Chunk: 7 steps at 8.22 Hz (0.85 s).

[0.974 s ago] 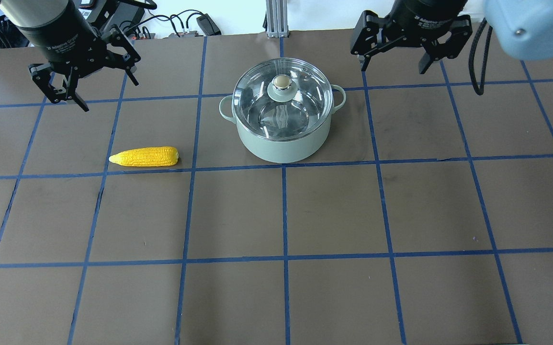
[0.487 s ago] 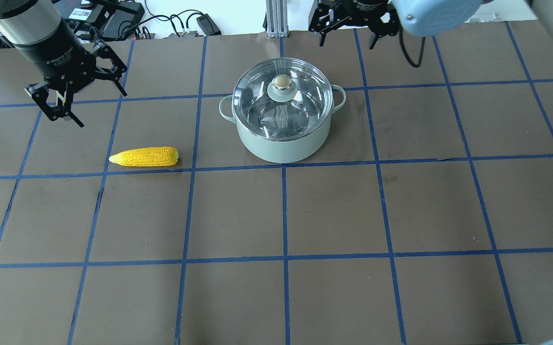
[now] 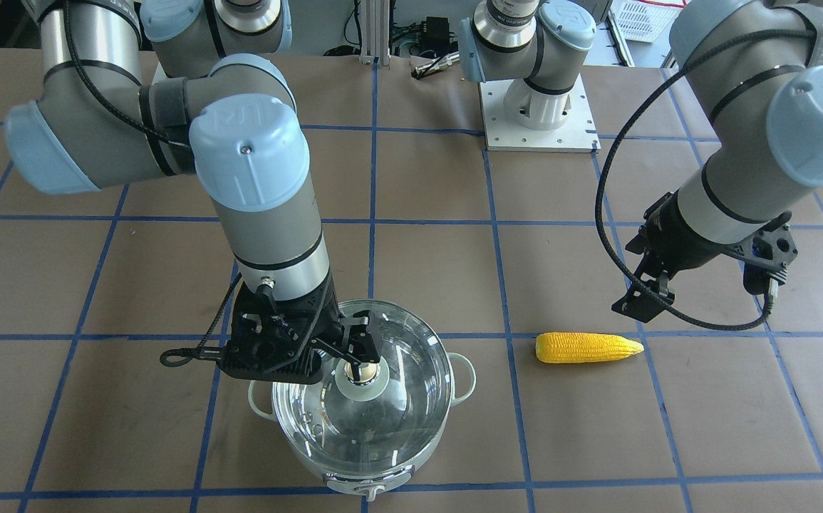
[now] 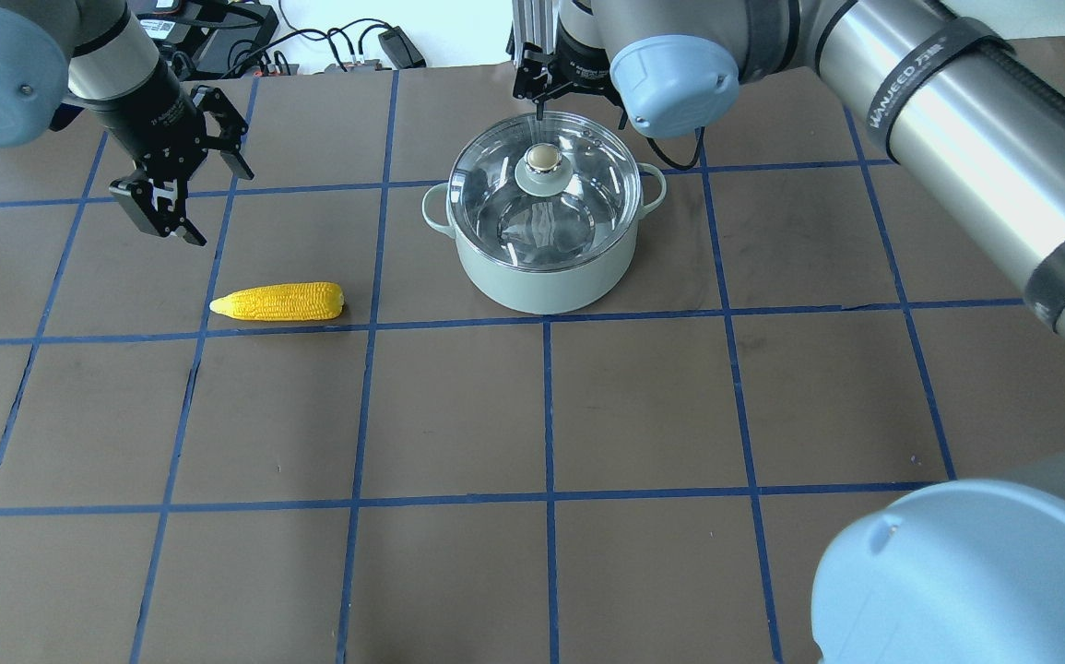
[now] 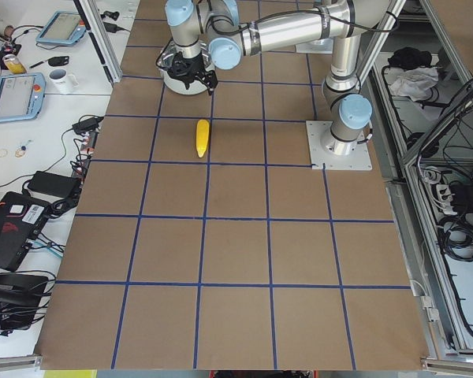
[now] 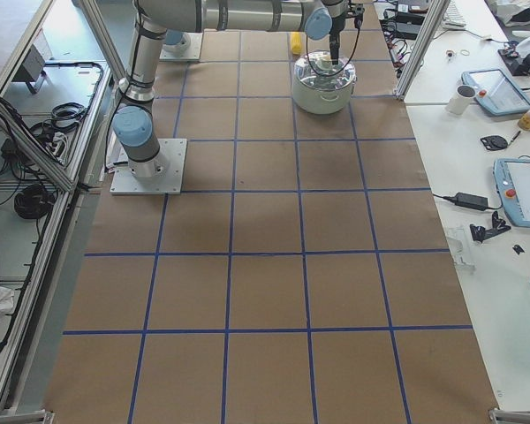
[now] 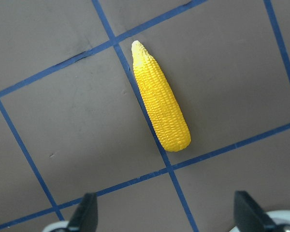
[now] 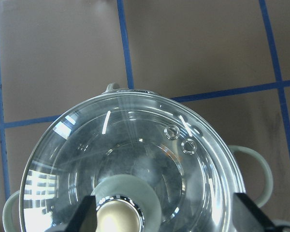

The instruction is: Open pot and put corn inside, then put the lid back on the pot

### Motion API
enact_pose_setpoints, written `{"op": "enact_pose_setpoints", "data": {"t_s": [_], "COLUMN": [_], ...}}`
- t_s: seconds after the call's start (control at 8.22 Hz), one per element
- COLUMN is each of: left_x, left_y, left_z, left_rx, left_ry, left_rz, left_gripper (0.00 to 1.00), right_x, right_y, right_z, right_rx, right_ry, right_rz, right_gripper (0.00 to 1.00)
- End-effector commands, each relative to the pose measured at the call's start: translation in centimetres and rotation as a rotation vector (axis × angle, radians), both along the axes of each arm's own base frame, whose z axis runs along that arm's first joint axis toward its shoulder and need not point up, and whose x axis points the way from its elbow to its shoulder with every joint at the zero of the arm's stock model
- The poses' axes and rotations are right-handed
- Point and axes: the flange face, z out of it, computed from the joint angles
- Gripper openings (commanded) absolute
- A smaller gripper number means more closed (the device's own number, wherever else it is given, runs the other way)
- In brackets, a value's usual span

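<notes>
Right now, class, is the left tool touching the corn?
Apart. The left wrist view shows the corn lying on its own, clear of the open left tool, with a plain gap between them.

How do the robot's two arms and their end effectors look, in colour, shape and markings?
The left arm and right arm are silver-grey tubes with pale blue joint caps, black cables looped alongside and black straps. The left end effector and right end effector are black, skeletal, two-fingered.
</notes>
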Motion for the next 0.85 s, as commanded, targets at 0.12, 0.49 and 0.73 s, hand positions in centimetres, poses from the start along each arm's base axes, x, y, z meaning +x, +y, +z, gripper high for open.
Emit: {"op": "enact_pose_setpoints", "data": {"t_s": [0.12,0.49,0.73], "left_x": [1.8,2.0,2.1], "left_y": [-1.9,-1.4,-1.7], "left_z": [-3.8,-8.7,-11.2], "left_rx": [0.021,0.012,0.048], "left_ry": [-0.010,-0.006,-0.005], "left_rz": [0.259,0.385,0.449], "left_gripper": [1.00,1.00,1.00], "right_x": [4.1,4.3,4.4], "right_y": [-0.3,0.3,0.6], "right_z": [-3.9,-4.7,-5.3], "right_rx": [-0.024,-0.022,-0.008], "right_ry": [-0.021,0.014,0.025], "right_rz": [-0.014,0.022,0.024], "right_gripper": [1.00,0.91,0.85]}}
